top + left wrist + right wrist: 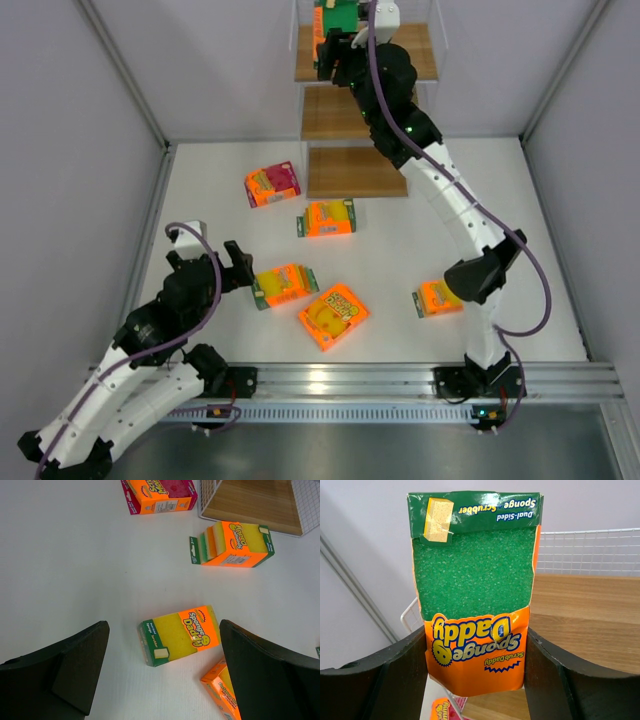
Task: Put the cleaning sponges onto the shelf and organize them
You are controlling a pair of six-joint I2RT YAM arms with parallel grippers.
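A white table is lying flat in the middle. Pale grey walls are standing on three sides of it: a left wall, a back wall and a right wall. Thin silver posts are running up the corners where the walls are meeting. A shiny metal rail is running along the near edge, and light is glinting on it. A brown shelf is standing at the back, by the back wall. Soft light is falling evenly, making only faint shadows.
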